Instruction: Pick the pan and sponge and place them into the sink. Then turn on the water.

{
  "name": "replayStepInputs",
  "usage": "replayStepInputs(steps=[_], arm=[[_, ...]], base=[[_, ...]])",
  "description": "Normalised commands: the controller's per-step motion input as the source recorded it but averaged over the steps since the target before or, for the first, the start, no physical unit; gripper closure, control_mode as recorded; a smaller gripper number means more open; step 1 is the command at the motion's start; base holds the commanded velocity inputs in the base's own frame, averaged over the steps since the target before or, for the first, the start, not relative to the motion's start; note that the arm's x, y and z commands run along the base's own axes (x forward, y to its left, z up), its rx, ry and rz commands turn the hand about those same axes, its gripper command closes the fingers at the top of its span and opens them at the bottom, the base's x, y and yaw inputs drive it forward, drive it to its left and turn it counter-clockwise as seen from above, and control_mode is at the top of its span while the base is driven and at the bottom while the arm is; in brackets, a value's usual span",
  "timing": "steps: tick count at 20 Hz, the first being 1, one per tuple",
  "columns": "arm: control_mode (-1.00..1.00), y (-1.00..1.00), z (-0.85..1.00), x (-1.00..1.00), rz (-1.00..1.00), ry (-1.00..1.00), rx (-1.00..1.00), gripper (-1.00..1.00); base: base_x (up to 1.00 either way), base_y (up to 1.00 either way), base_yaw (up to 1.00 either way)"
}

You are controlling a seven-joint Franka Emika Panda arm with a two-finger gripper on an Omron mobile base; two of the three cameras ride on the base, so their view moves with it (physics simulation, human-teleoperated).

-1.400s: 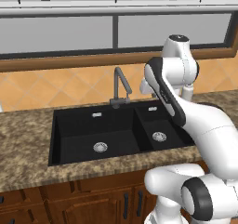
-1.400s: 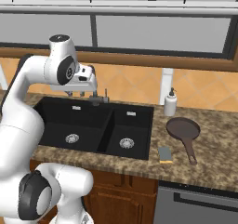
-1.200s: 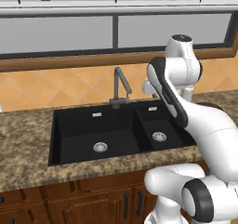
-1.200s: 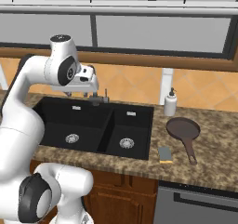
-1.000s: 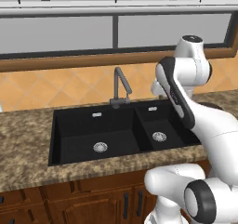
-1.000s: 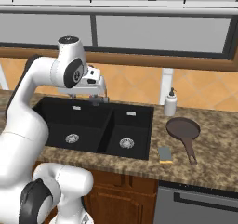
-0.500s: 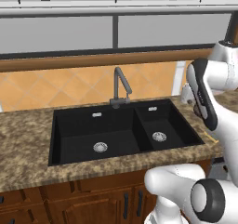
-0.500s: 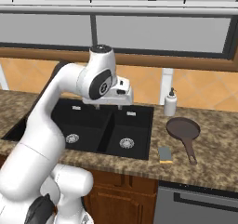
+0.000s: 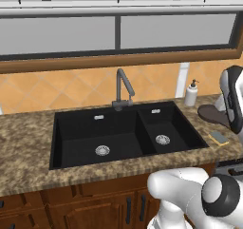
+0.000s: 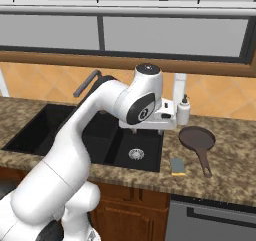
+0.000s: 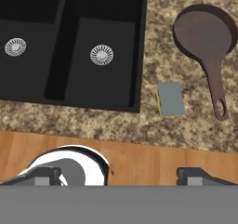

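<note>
From my hand view, gripper [image 11: 118, 174] wide open and empty, high over the counter edge; pan [image 11: 203, 35] lies ahead-right, handle pointing back toward me, sponge [image 11: 171, 98] nearer.

I swung the arm [image 10: 100, 115] right across the sink [image 9: 128, 133]: it was over by the faucet [image 9: 122, 88] and large bowl, then ended above the small bowl's right edge, near the soap bottle [image 10: 183, 110]. In the left base view that uncovered the bottle, pan [image 9: 211, 114] and sponge [image 9: 219, 138]. The hand opened slightly wider.
</note>
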Motion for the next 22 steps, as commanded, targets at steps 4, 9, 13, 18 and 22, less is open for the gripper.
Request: replayStepInputs(steps=[4,9,13,18,22], arm=[[-1.0,-0.75,-0.33,-0.04,0.0,0.07,0.0,-1.0],[-1.0,-0.48,-0.29,0.0,0.0,0.05,0.0,-1.0],[-1.0,-0.28,-0.29,0.08,0.0,0.04,0.0,-1.0],[-1.0,-0.25,-0.39,0.24,0.01,0.02,0.0,-1.0],[-1.0,-0.31,-0.39,0.36,0.03,0.0,0.0,-1.0]], base=[[0.0,0.0,0.0],[0.0,0.0,0.0],[0.0,0.0,0.0],[0.0,0.0,0.0],[0.0,0.0,0.0]])
